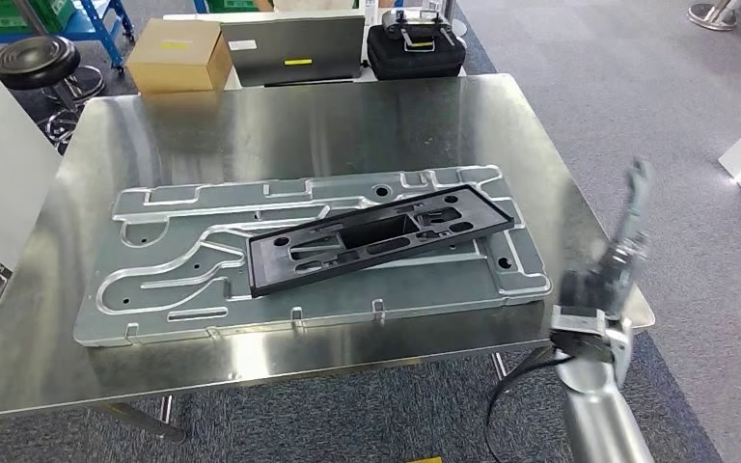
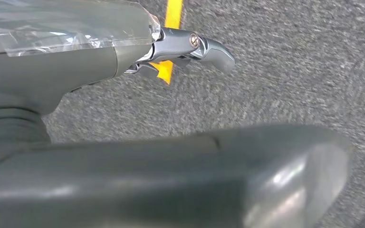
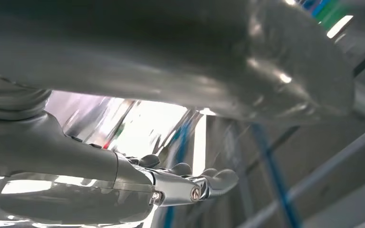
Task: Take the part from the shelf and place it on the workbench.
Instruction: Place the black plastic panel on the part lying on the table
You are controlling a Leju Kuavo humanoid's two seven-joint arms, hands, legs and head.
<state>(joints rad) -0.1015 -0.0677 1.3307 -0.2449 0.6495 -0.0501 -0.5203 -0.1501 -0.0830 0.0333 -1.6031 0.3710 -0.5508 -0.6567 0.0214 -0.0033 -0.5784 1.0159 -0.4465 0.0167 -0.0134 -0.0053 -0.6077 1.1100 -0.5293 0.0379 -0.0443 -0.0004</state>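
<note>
Black rectangular plastic frame part [image 1: 378, 238] lies on the grooved grey metal plate [image 1: 154, 289] atop the steel worktop [image 1: 280, 116]. Right hand [image 1: 617, 253] is raised beside the edge, fingers [image 3: 209, 183] apart, empty; it should retreat without brushing the part.

Steel table in front of me, carrying one big plate and the black part.

My table [image 1: 135, 357] has a brushed, shiny metal top with rounded corners, and it stands on grey carpet [image 1: 637, 87]. A wide grey aluminium fixture plate [image 1: 154, 280] with milled grooves and holes lies flat on it, covering most of the middle and reaching close to the near edge. On that plate rests the long black part [image 1: 376, 238], a rectangular frame with cut-outs, lying skewed so its right end points farther away than its left. Bare steel shows along the far side and at the left.
</note>
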